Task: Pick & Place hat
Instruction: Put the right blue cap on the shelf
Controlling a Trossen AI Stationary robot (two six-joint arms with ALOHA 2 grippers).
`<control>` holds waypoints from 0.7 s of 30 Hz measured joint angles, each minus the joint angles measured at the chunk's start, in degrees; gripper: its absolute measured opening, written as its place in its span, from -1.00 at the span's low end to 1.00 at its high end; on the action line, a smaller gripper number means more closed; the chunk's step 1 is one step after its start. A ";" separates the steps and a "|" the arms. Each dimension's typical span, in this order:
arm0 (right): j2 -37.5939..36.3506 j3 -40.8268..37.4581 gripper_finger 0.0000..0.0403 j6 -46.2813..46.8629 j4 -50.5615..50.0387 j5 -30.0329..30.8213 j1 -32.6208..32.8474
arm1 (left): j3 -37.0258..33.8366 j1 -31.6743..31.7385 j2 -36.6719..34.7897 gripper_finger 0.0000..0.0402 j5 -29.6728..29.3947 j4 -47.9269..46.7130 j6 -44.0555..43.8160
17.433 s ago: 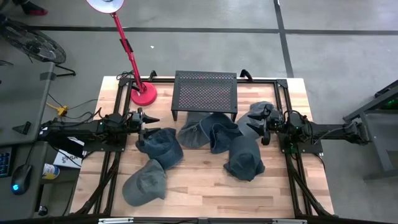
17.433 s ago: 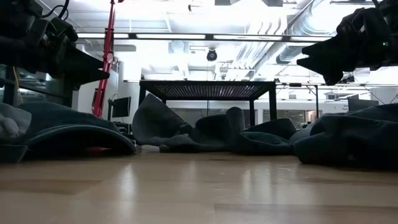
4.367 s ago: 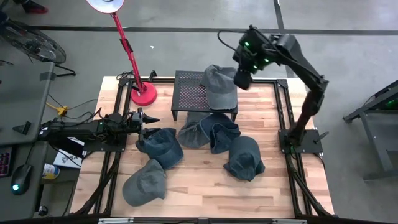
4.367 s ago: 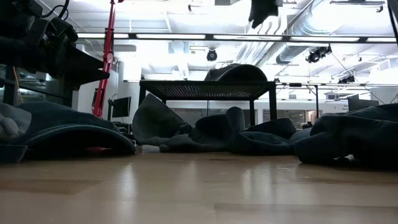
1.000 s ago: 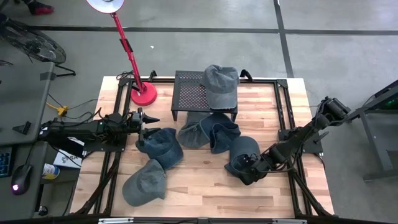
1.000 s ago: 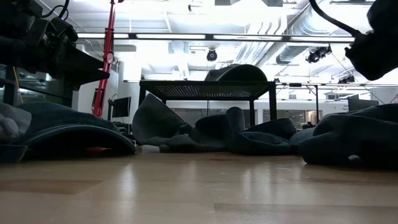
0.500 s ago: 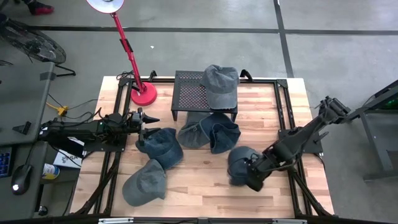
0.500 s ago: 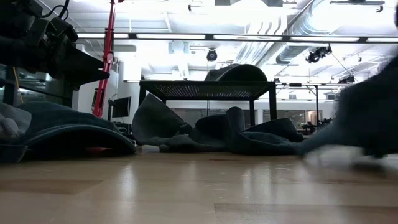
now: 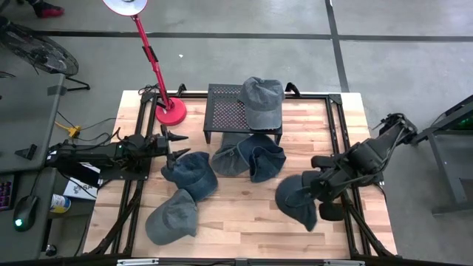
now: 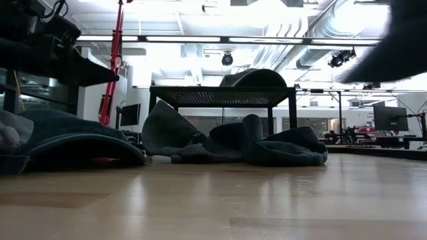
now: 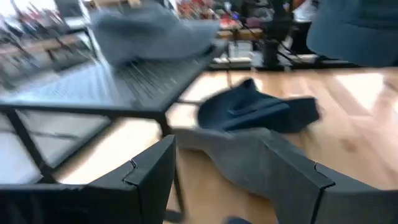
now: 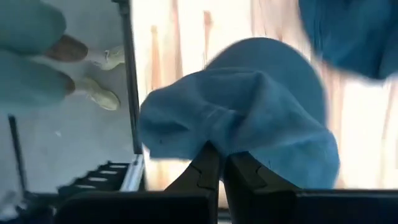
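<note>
Right gripper (image 9: 309, 193) with fingers clamped on a blue hat (image 9: 296, 197), which hangs from them, lifted clear of the wooden table (image 9: 236, 214). Left gripper (image 9: 171, 145), fingers apart, waits beside another hat (image 9: 191, 173); behind it, a mesh stand (image 9: 229, 109)

Overhead, table-level, two wrist-mounted (close)

Soft cloth hat (image 9: 297, 198) (matt), glossy wooden table (image 9: 236, 214).
</note>
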 joint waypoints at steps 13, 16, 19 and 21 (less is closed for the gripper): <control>0.02 1.30 -1.00 -22.82 5.09 3.05 -5.71 | 1.12 0.01 0.00 0.10 2.03 5.55 -19.69; 0.02 1.30 -1.00 -26.83 9.04 3.03 -7.69 | 1.18 0.01 -0.02 0.10 2.94 8.47 -26.51; 0.02 1.30 -1.00 -31.82 14.06 1.89 -9.94 | 1.20 0.01 0.00 0.10 2.75 12.55 -33.37; 0.02 1.30 -1.00 -35.36 17.32 0.26 -11.41 | 1.29 0.01 -0.02 0.10 3.20 15.08 -37.20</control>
